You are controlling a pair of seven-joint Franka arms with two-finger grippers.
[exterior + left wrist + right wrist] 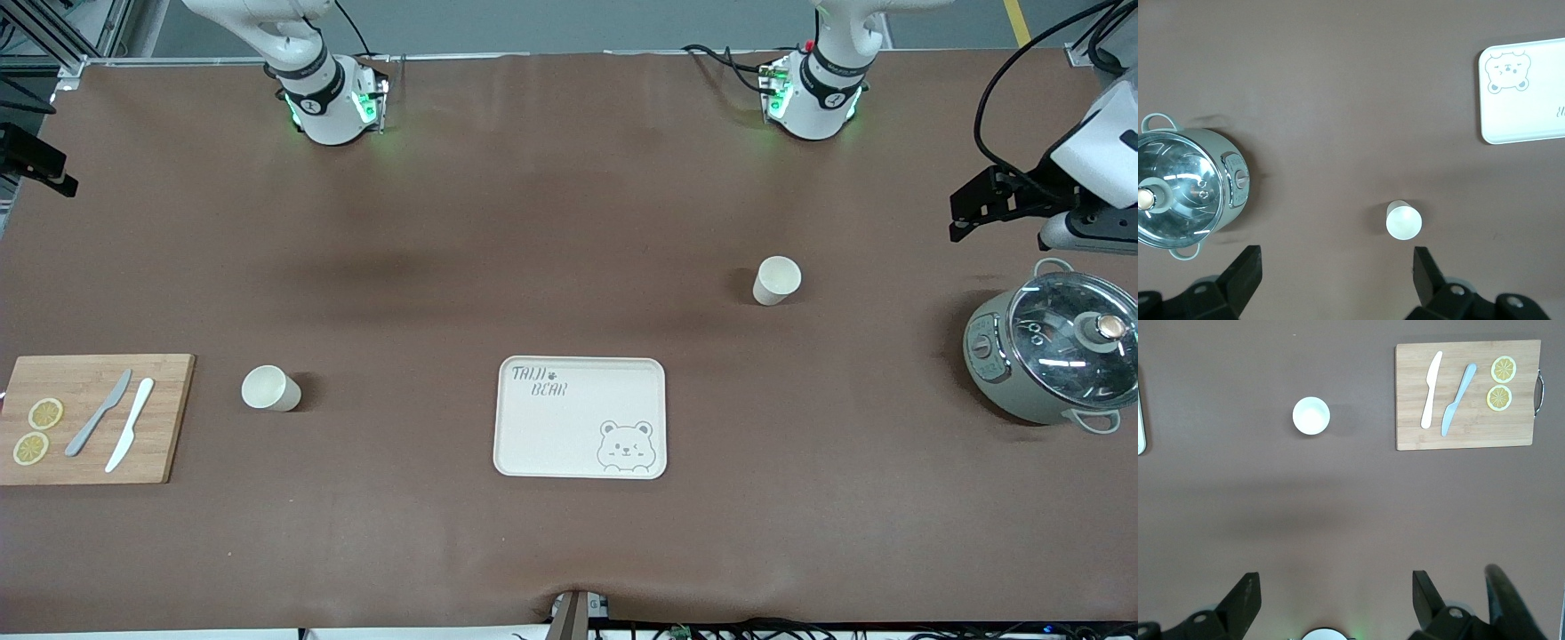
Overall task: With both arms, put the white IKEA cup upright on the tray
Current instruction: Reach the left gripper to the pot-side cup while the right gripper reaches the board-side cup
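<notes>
I see the cream tray (580,418) flat on the brown bench (569,533), in the middle and near the front camera. It holds nothing. One white cup (776,281) stands upright toward the left arm's end, farther from the camera than the tray. Another white cup (269,388) stands beside the wooden cutting board (89,418) toward the right arm's end. A pot with a glass lid (1053,356) sits at the left arm's end. My left gripper (1336,270) hangs high above the bench, fingers (1245,273) spread wide. My right gripper (1331,593) waits high over the bench, fingers (1241,597) spread wide too.
</notes>
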